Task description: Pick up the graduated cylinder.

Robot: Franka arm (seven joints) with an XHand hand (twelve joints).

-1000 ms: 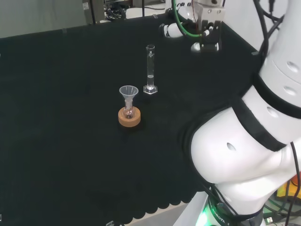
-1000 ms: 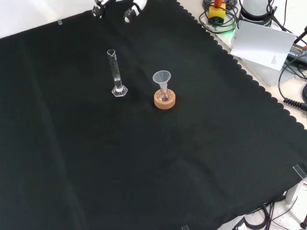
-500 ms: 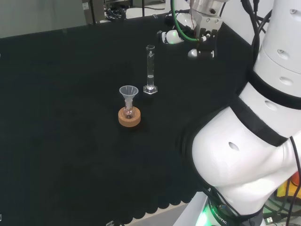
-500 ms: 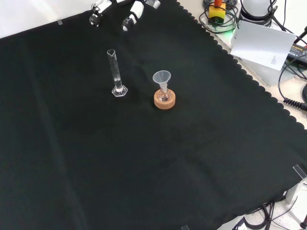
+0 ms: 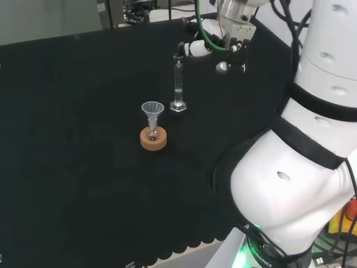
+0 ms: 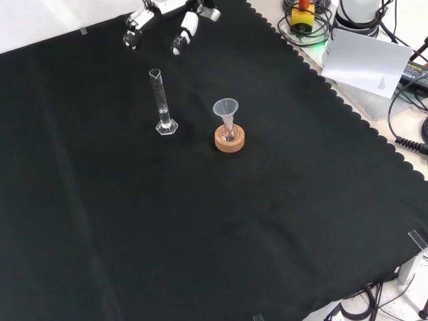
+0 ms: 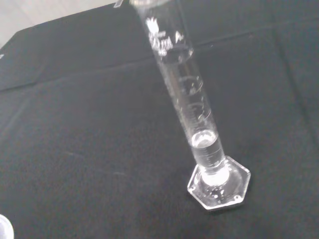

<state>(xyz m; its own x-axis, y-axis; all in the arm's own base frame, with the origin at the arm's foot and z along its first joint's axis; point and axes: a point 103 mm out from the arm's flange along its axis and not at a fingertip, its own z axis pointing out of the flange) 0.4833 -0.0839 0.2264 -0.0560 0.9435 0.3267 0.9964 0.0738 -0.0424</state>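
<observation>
The cylinder [image 5: 178,81] stands upright on the black cloth [image 5: 78,184], a slim clear tube on a hexagonal foot. The wrist view brings it up close [image 7: 199,134]: printed markings run down the tube and a little clear liquid sits near the bottom. In the front view it [image 6: 161,101] stands just left of the funnel [image 6: 226,109], which rests in a small flask on a cork ring [image 6: 229,140]. Up by the cylinder's top, the hand [image 5: 215,44] hovers with fingers spread apart, holding nothing, one fingertip close beside the rim in the head view. The front view shows the hand [image 6: 167,17] beyond the cylinder, clear of it.
</observation>
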